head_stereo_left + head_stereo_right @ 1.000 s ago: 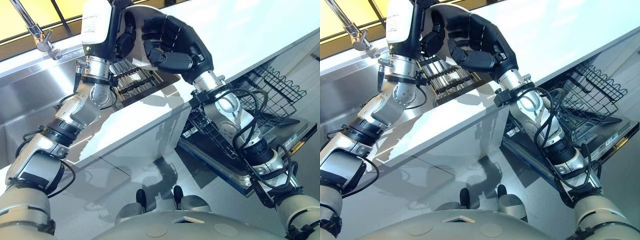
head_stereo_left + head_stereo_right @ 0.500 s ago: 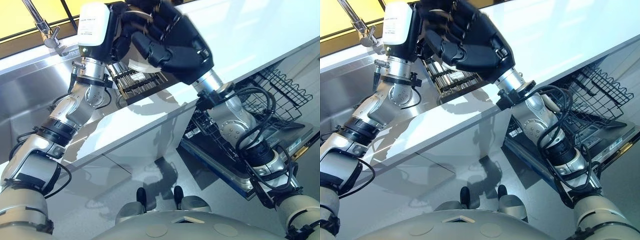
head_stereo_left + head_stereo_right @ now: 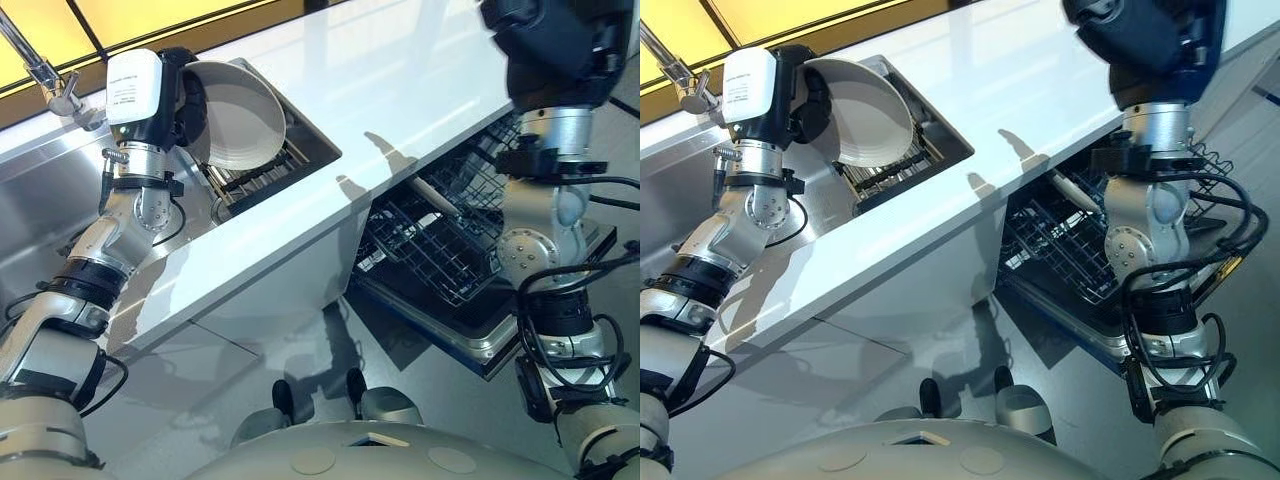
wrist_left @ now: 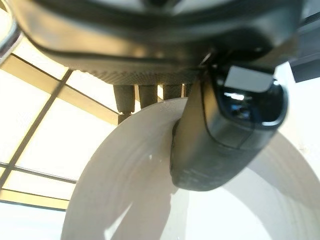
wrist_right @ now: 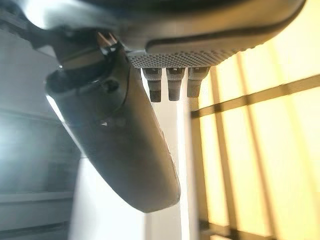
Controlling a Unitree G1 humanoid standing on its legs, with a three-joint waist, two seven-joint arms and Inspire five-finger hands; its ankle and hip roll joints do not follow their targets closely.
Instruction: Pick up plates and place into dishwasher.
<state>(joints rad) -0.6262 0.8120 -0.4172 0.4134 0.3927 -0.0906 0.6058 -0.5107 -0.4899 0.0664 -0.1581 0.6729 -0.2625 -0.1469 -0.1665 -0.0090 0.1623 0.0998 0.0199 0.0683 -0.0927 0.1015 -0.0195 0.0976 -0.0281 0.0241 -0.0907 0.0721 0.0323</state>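
Left eye view: what big things do you see?
— I see the long white counter point(image 3: 420, 90). The shiny sink point(image 3: 35, 195) is at its left end. The open dishwasher point(image 3: 470, 345) has its wire rack point(image 3: 430, 255) pulled out under the counter's edge.
— And the plate?
— The white plate point(image 3: 240, 120) is up in the air over the drying rack point(image 3: 255, 172) in the sink, tipped on its side. I think it is stiff, smooth and a bit slippy. It would break if I dropped it, so the rim is the best place to hold.
— How are the hands?
— My left hand point(image 3: 180, 100) pinches the rim, thumb point(image 4: 220, 140) on the inside and fingers behind. My right hand point(image 3: 550, 40) is held high over the wire rack. Its fingers look loose and straight, with nothing in them
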